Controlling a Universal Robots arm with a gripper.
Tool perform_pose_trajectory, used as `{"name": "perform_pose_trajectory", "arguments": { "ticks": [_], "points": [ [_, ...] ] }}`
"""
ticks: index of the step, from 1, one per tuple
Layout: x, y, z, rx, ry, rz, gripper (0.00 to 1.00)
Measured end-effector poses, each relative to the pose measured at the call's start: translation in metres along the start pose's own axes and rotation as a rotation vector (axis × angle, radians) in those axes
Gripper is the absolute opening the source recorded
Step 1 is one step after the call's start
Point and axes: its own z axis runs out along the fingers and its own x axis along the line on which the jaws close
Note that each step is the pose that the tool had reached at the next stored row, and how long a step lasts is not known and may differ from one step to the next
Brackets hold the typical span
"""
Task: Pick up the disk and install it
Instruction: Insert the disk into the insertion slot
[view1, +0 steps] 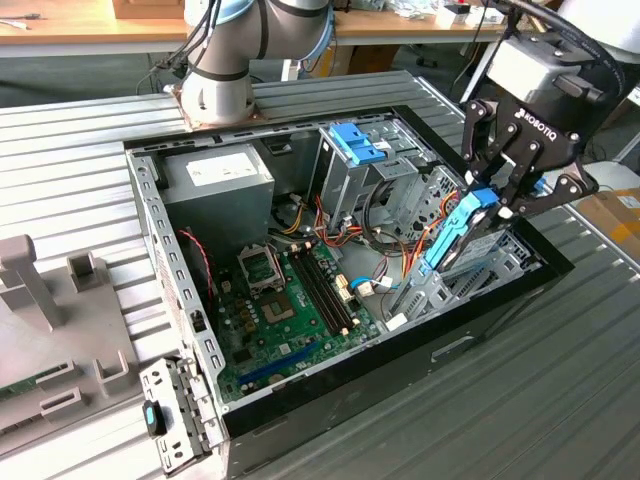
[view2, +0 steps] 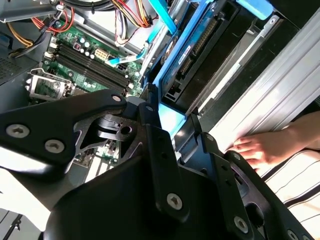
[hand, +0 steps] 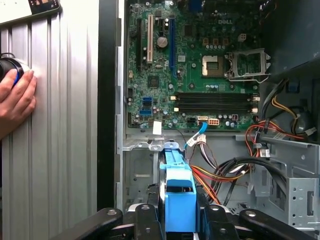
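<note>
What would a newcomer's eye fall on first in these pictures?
The black gripper at the exterior view's right is shut on the disk with bright blue rails, holding it tilted at the open computer case. Next come the green motherboard inside the case and a person's hand resting on the ribbed table beside it.

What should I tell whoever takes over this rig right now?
The gripper is shut on the disk, at its blue carrier.
The disk is lifted and tilted, lower end in the drive bay at the exterior view's right end of the open computer case.
Done: pickup. Left: seating; the disk is not flat in the bay.
A person's hand rests on the table beside the case.
</note>
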Motion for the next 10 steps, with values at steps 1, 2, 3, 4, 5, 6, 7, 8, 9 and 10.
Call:
{"name": "perform_pose_trajectory", "arguments": {
  "ticks": [1, 2, 3, 4, 5, 6, 7, 8, 9, 10],
  "points": [
    [0.0005, -0.0001, 0.0030, 0.0000, 0.0000, 0.000, 0.37],
    [0.0009, -0.0001, 0.0054, 0.0000, 0.0003, 0.000, 0.37],
    [0.0013, -0.0002, 0.0075, -0.0001, 0.0002, 0.000, 0.37],
    [0.0019, -0.0002, 0.0114, 0.0000, 0.0001, 0.000, 0.37],
    [0.0027, -0.0003, 0.0150, 0.0000, 0.0002, 0.000, 0.37],
    [0.0030, -0.0004, 0.0165, 0.0000, 0.0000, 0.000, 0.37],
    [0.0033, -0.0004, 0.0179, -0.0001, 0.0001, 0.000, 0.37],
    [0.0038, -0.0004, 0.0200, -0.0001, 0.0002, 0.000, 0.37],
    [0.0042, -0.0005, 0.0215, -0.0001, 0.0003, 0.000, 0.37],
    [0.0043, -0.0005, 0.0226, -0.0001, 0.0002, 0.000, 0.37]
  ]
}}
